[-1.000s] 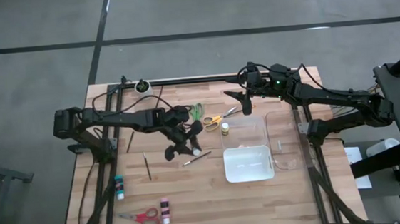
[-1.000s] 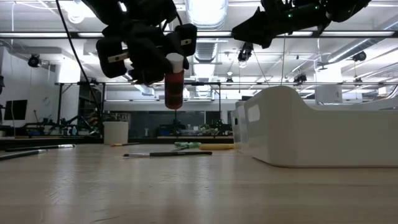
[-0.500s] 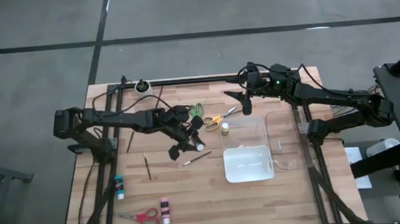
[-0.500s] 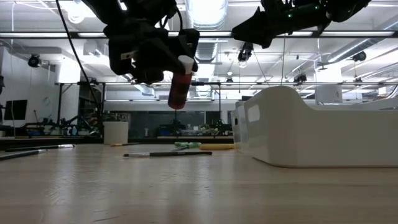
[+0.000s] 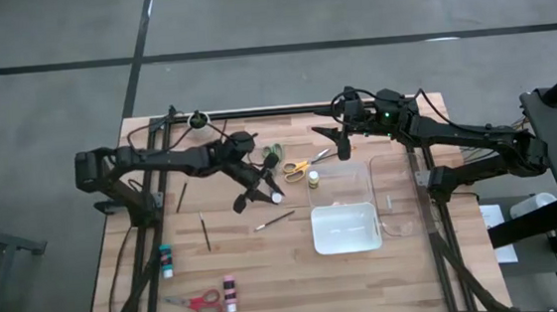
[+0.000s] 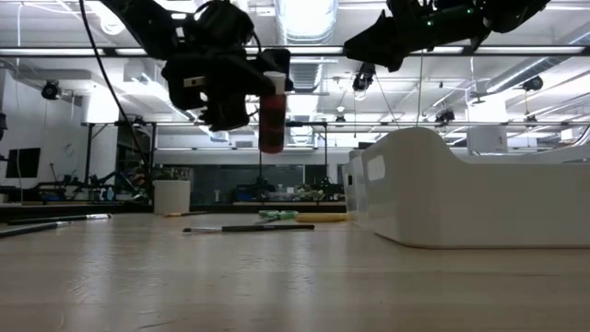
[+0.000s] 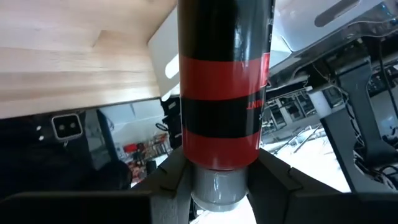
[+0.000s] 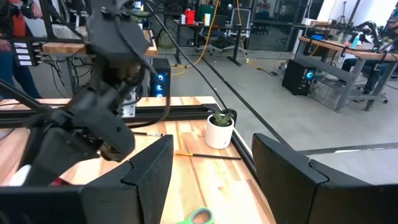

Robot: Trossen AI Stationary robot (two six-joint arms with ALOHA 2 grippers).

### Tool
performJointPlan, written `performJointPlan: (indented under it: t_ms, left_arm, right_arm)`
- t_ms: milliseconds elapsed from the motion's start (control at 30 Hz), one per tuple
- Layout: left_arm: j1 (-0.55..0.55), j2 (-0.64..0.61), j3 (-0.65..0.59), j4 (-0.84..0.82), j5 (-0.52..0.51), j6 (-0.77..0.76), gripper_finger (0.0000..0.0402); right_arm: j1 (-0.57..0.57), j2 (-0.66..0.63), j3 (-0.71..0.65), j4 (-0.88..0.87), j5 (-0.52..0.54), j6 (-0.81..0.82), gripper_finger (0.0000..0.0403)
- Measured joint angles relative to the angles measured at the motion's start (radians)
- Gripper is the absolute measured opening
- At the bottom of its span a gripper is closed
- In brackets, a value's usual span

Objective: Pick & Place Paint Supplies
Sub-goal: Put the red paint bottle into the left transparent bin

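A red-and-black paint bottle [image 6: 271,124] with a pale cap hangs high above the table's middle, with my left gripper [image 5: 267,190] shut on it. In the left wrist view the bottle [image 7: 224,93] fills the middle of the picture. My right gripper [image 5: 343,149] stands open in the air over the far middle, near the yellow scissors [image 5: 297,165], with nothing between its fingers [image 8: 149,174]. On the wood lie green scissors [image 5: 274,153], a yellow bottle [image 5: 313,177], several thin brushes [image 5: 275,219] [image 5: 205,231], a teal bottle [image 5: 166,259], red scissors [image 5: 198,302] and another bottle [image 5: 231,293]. My left gripper pinches the bottle at its cap end [image 7: 214,186] between its two fingers [image 7: 171,180]. The fingers come from the table's left, slanting a little downward. The bottle hangs nearly upright, cap up [image 6: 274,79], lifted clear of the table.
A white tray [image 5: 345,227] sits right of the middle, with a clear container [image 5: 345,179] behind it. A small white cup with a plant [image 5: 197,121] stands at the far edge. Black frame rails run along both sides.
My left gripper has carried the red bottle a little toward the table's far edge and rolled its wrist. The bottle tipped on the way and hangs nearly upright again, still clear of the table.
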Motion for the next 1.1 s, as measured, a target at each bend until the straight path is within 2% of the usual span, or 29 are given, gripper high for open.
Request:
performJointPlan:
  t_ms: [133,267,467,733,1100]
  left_arm:
    - [0.009,0.0,-0.026,0.024,0.027,0.001,0.0119]
    - [0.01,0.0,-0.075,0.135,0.069,-0.039,0.0119]
    - [0.011,0.0,-0.164,0.3,0.069,-0.139,0.0119]
    - [0.011,0.0,-0.231,0.353,0.068,-0.199,0.0119]
    - [0.017,0.0,-0.371,0.55,0.033,-0.338,0.0119]
  right_arm:
    - [0.0,0.0,0.0,0.0,0.0,0.0,0.0217]
    - [0.0,0.0,0.0,0.0,0.0,0.0,0.0217]
    - [0.0,0.0,0.0,0.0,0.0,0.0,0.0217]
    - [0.0,0.0,0.0,0.0,0.0,0.0,0.0217]
    - [0.0,0.0,0.0,0.0,0.0,0.0,0.0217]
